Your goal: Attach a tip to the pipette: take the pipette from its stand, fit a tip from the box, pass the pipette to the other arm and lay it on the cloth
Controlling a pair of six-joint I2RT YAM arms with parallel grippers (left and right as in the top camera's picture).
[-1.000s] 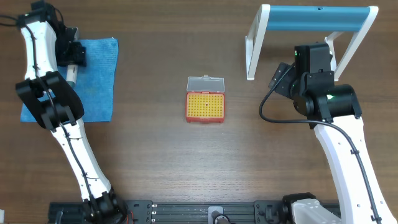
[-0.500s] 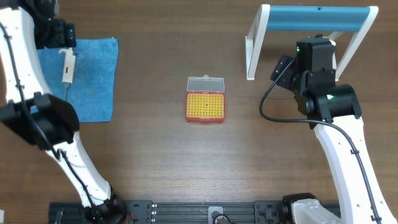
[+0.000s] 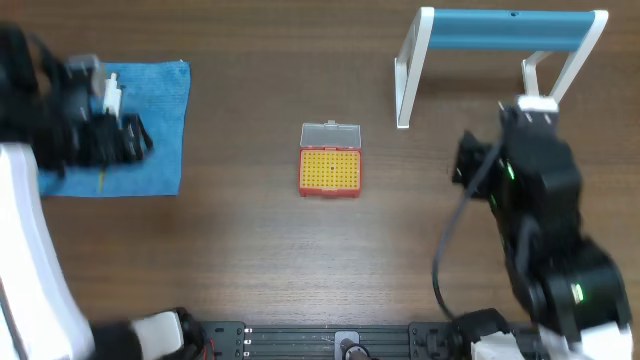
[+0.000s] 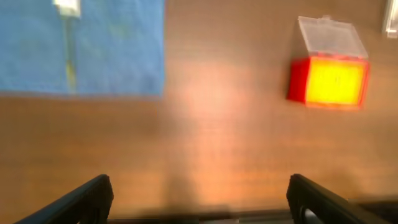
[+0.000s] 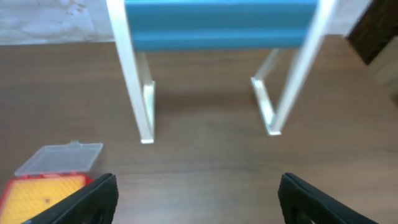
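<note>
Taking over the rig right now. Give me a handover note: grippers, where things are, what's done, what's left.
Left gripper: open, empty, over bare table near the cloth.
Right gripper: open, empty, facing the stand, which holds nothing.
Pipette: lying on the cloth, free of both grippers; a yellowish tip seems to be fitted on its end.
Tip box: mid-table, lid open.
Done: pipette is off the stand, apparently tipped, and laid on the cloth.
Left: nothing evident; probably just park the arms.
</note>
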